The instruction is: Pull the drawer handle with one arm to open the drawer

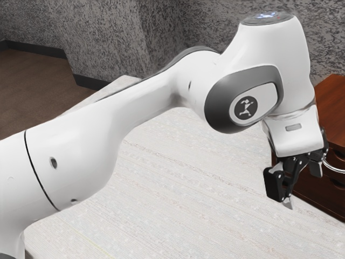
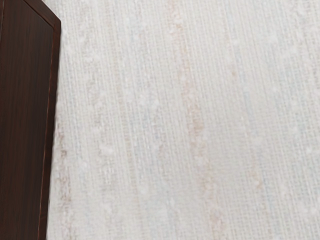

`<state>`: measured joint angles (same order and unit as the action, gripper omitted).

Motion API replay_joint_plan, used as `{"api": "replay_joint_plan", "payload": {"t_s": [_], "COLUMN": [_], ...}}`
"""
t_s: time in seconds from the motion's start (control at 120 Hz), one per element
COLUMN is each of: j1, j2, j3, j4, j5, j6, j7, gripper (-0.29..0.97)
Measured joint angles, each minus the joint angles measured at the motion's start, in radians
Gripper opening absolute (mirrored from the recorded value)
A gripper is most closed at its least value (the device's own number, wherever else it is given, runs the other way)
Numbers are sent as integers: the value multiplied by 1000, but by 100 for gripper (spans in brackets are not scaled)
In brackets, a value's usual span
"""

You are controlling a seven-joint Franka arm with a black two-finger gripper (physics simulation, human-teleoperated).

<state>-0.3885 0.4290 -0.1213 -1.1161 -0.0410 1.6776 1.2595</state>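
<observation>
At the exterior view's right edge, the gripper [image 1: 299, 184] hangs with fingers spread, grasping nothing. The silver drawer handle [image 1: 333, 162] sits just right of it, on the dark cabinet [image 1: 331, 108].

The dark brown wooden drawer cabinet [image 1: 331, 108] stands on the pale woven-textured table [image 1: 188, 189], at the exterior view's right edge. The black two-finger gripper [image 1: 296, 178] hangs above the tabletop before the cabinet's front, toward the exterior view's right, just beside the thin metal drawer handle [image 1: 335, 162] mounted on that front.
</observation>
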Motion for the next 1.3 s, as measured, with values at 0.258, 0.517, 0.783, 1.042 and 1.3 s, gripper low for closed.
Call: {"api": "replay_joint_plan", "payload": {"t_s": [0.258,0.517,0.783,1.042,1.3], "j1": [1,-10,-12,-13,-13], "j2": [32,37,48,66,73], "j3": [5,5,26,40,40], "j4": [0,3,3,4,8], "j5": [1,-1,4,7,11], "j6": [102,171,206,230,247], "j7": [70,115,132,130,128], "gripper": [68,68,68,68,68]}}
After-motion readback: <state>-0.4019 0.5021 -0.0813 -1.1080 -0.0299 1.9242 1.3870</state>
